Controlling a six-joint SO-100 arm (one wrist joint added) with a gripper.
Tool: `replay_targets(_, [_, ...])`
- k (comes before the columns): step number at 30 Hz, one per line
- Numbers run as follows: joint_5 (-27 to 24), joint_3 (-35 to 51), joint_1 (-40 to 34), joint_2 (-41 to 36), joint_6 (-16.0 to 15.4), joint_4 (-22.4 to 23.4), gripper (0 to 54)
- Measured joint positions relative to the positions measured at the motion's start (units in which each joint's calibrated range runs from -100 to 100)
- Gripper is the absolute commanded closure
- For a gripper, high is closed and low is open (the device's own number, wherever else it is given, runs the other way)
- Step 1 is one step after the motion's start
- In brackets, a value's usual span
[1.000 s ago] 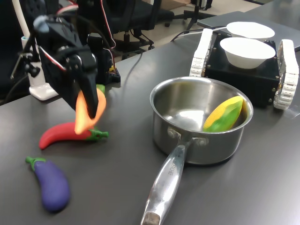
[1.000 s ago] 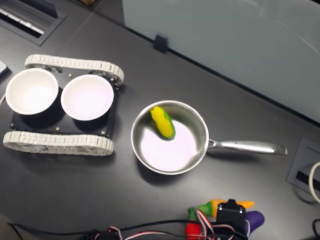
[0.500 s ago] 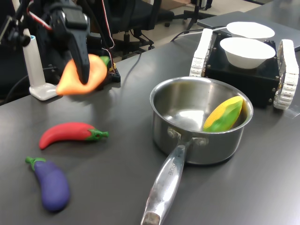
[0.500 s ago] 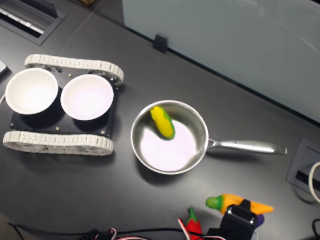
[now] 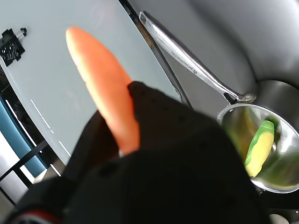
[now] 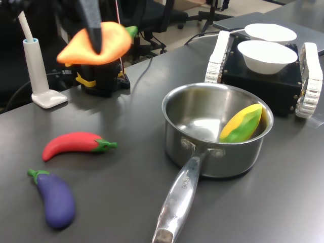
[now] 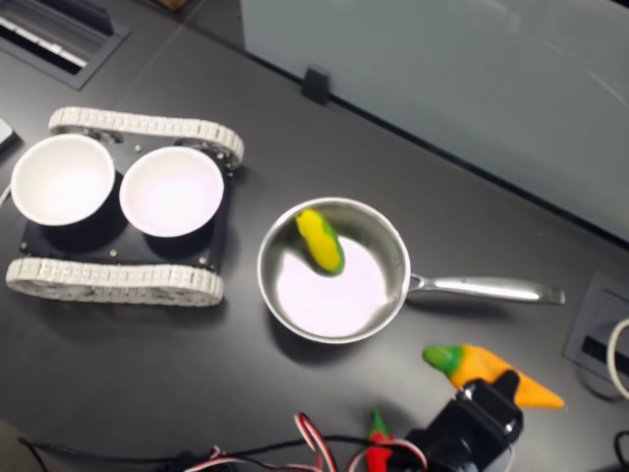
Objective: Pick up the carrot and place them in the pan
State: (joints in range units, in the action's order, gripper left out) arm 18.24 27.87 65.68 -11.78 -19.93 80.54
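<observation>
The gripper (image 6: 95,38) is squeezing the carrot (image 6: 96,44) tight and holding it high in the air, off to the side of the pan (image 6: 216,132). It is up high so it can go over the pan's tall wall, I think.

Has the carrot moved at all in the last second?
Yes. The carrot, clamped in the gripper, has risen well clear of the red chili pepper in the first exterior view; it is not yet over the pan.
</observation>
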Motion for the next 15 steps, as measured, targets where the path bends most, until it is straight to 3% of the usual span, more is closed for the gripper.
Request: replay_targets(15, [-6.5,-16.5,-21.2,-12.3,16.2,-7.1,53.5])
